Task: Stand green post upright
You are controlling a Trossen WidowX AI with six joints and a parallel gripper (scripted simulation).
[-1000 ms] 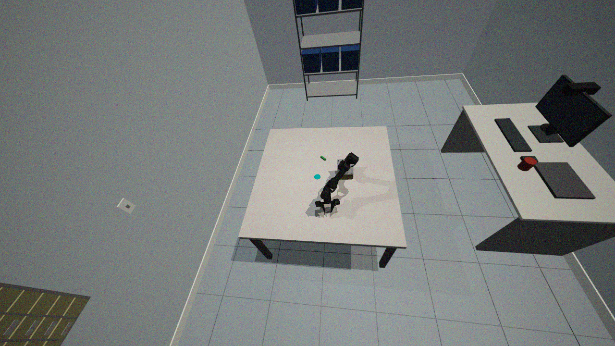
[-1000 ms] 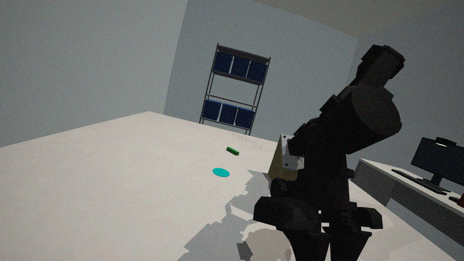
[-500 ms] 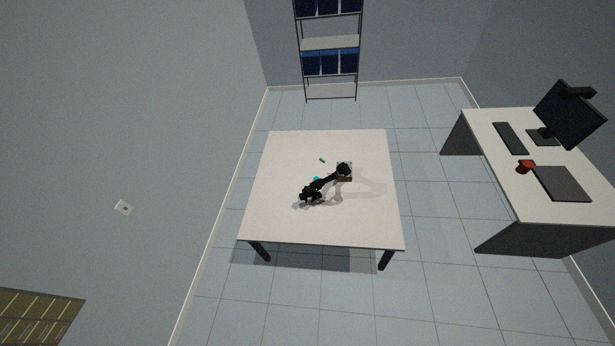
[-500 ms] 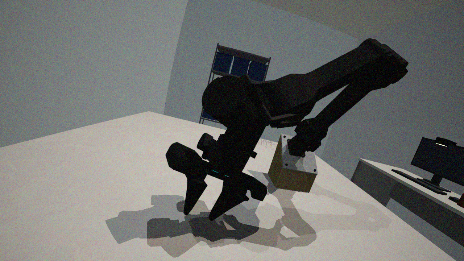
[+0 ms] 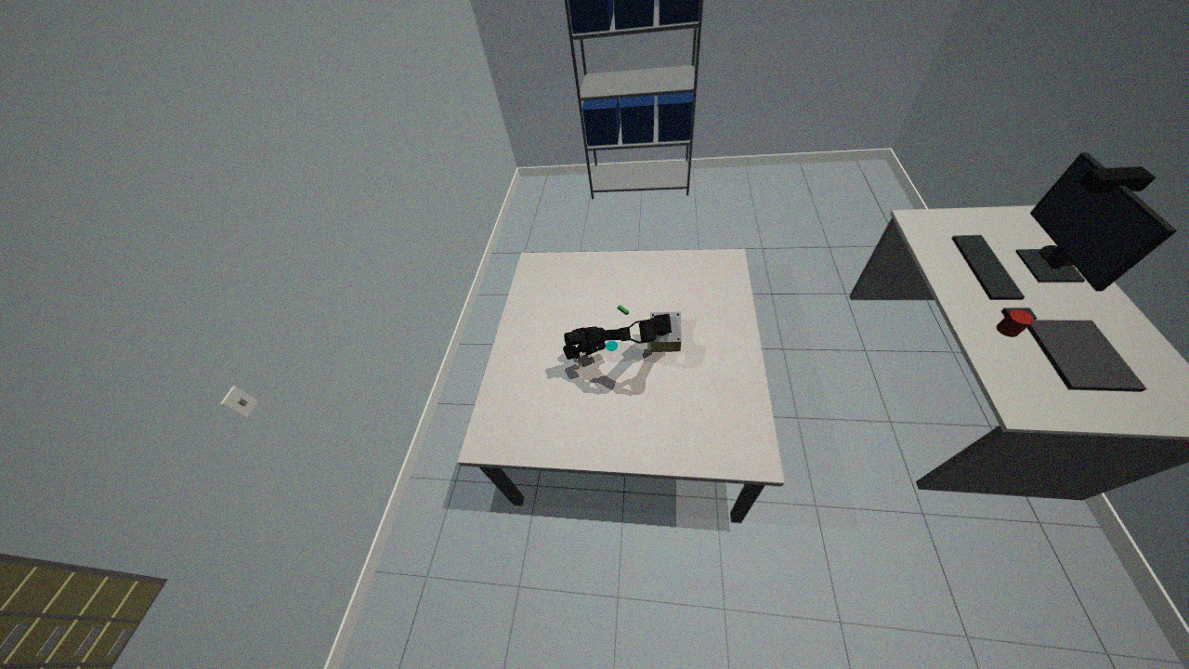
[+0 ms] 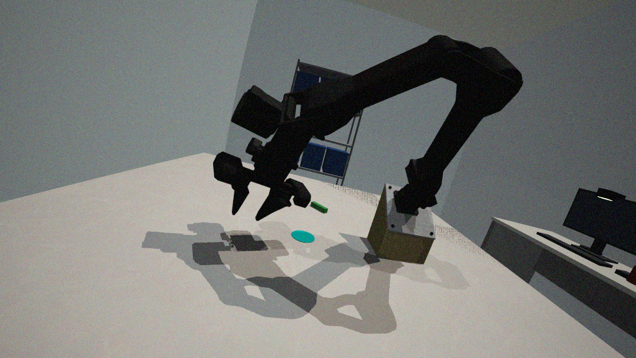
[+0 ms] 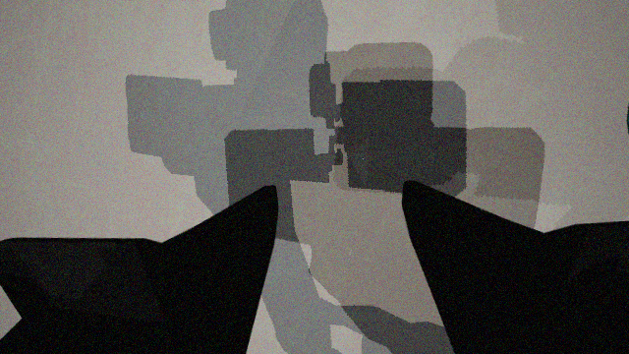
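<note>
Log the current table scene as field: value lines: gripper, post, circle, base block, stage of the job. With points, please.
gripper: open, nothing between the fingers, above the table (image 5: 573,342) (image 6: 245,217) (image 7: 340,184)
post: green (image 5: 622,309) (image 6: 318,207), lying on the table, outside the circle
circle: cyan (image 5: 610,345) (image 6: 302,236), flat on the table, no post on it
base block: under the arm's foot (image 5: 665,347) (image 6: 402,249)
wrist view: post not visible
stage: post not yet gripped or stood up
</note>
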